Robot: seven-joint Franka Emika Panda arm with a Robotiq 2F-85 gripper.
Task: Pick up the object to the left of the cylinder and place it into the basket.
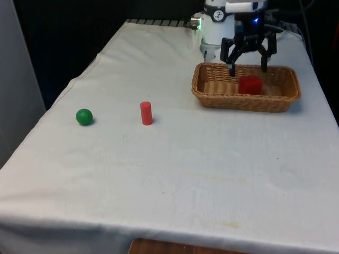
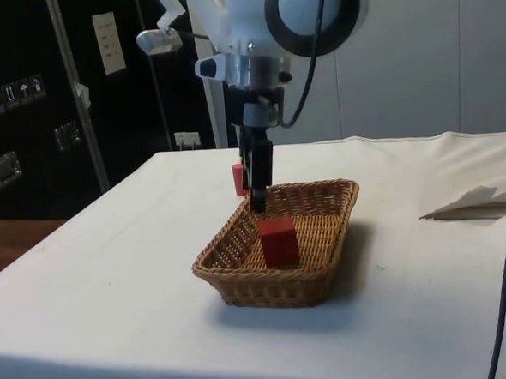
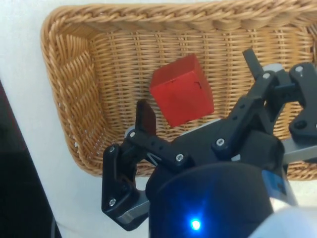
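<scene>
On the front view's left, a green ball (image 1: 83, 116) sits alone on the white-clothed worktop (image 1: 175, 174), well apart from everything else. Just to its right stands a red cylinder (image 1: 146, 113), upright, the landmark the task measures from. By the front view, then, the ball is the thing lying left of the cylinder, and it rests untouched on the cloth. Further right, near the far end, is the wicker basket (image 1: 209, 99), and a red cube (image 1: 250, 85) lies tilted on its woven floor, resting free. The gripper (image 1: 248, 67) hangs directly above the cube with its jaws spread wide and holding nothing, one finger to each side, which reads as a drop completed. Judged this way, the cube has reached the basket while the ball waits outside it.
</scene>
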